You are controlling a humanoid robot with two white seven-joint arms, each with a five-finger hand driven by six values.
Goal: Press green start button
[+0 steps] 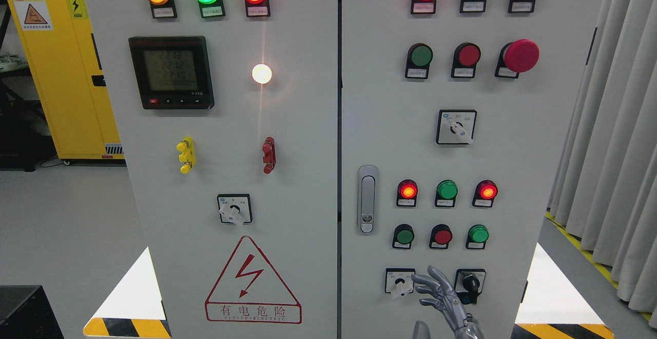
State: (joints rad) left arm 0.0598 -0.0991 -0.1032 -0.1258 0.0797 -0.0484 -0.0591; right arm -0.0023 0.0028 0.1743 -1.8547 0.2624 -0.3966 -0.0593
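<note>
The grey control cabinet [318, 174] fills the view. Its right door carries green push buttons at upper left [421, 56], lower left [404, 236] and lower right [478, 233]. I cannot tell which one is the start button. My right hand [430, 290] comes up from the bottom edge. Its metal fingers [422, 279] are spread, hold nothing and point up and left. The hand sits between two rotary selector switches [399, 281] [469, 281], just below the lower button row. It touches no button. The left arm is out of view.
Red buttons [441, 236] [468, 55] sit beside the green ones, and a red mushroom stop button [519, 55] is at the upper right. A door handle [367, 200] is left of the lower buttons. Curtains [611, 123] hang at the right and a yellow cabinet [66, 72] stands at the left.
</note>
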